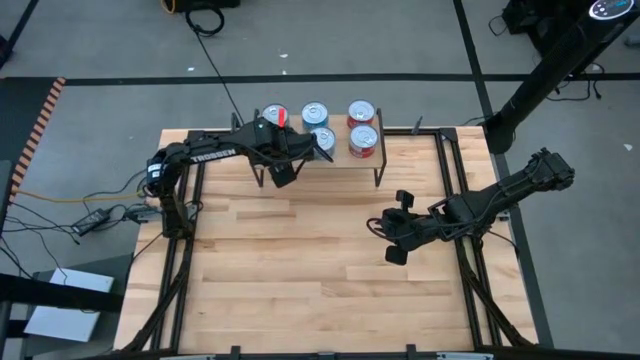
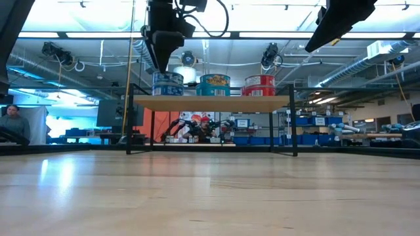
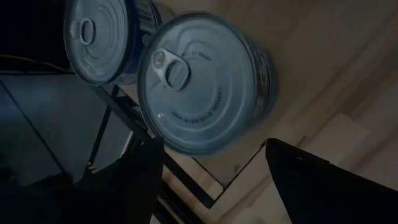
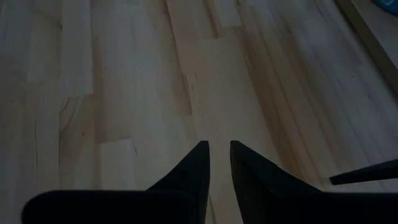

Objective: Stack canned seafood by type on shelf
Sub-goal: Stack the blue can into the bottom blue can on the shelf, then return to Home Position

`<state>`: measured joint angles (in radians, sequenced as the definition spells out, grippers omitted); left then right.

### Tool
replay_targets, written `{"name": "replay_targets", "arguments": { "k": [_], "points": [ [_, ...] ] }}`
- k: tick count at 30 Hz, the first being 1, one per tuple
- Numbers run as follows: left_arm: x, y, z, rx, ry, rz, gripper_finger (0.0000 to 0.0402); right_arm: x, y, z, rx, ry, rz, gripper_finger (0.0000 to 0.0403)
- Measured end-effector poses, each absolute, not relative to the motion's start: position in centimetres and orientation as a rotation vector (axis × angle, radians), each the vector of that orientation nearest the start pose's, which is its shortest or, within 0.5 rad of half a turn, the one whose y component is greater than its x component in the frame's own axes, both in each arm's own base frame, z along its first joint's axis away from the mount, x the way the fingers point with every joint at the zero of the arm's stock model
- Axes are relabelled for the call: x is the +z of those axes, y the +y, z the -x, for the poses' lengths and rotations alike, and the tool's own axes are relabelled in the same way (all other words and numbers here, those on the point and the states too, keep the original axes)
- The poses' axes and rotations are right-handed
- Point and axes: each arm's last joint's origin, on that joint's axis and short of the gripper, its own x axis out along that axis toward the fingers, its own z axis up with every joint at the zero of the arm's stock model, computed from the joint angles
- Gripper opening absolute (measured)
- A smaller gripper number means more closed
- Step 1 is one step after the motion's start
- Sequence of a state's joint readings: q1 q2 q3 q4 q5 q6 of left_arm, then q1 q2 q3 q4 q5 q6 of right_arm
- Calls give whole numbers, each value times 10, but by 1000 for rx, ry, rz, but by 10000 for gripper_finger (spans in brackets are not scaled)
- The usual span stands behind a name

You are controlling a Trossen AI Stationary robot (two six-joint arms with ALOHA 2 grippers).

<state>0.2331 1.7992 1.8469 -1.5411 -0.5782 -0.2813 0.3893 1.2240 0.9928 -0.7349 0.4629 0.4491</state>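
The left gripper's fingers [image 3: 149,180] are spread wide, clear of the blue-labelled can [image 3: 202,84] set down on the shelf [image 2: 210,103] among like tins. The right gripper [image 4: 219,163], nearly closed and empty, is parked above the table [image 1: 300,270].

From above, we look straight down on the whole table [image 1: 320,290] and both arms. The low camera sits at tabletop height and faces level across the wood to the shelf [image 2: 211,103] and the room behind; both views share this shelf [image 1: 330,155]. The left wrist camera looks very close onto two cans [image 3: 205,84]. The right wrist camera faces bare tabletop closely.
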Motion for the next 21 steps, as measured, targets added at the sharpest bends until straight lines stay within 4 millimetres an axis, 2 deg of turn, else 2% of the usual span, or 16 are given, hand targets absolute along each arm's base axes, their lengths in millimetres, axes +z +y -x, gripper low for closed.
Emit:
{"name": "replay_targets", "arguments": {
  "k": [4,7,12,16,21],
  "points": [
    [343,91,-317,861,1372,-38,278,277,78,-223,-260,837,-21,75],
    [353,84,-321,832,1293,-51,269,277,78,-223,-260,837,-21,75],
    [363,70,-338,646,1151,22,243,277,77,-223,-261,839,-19,75],
    [354,63,-348,581,1102,8,200,277,77,-223,-260,839,-19,75],
    [331,67,-348,593,1163,14,111,277,77,-223,-261,843,-17,67]
  ]
}}
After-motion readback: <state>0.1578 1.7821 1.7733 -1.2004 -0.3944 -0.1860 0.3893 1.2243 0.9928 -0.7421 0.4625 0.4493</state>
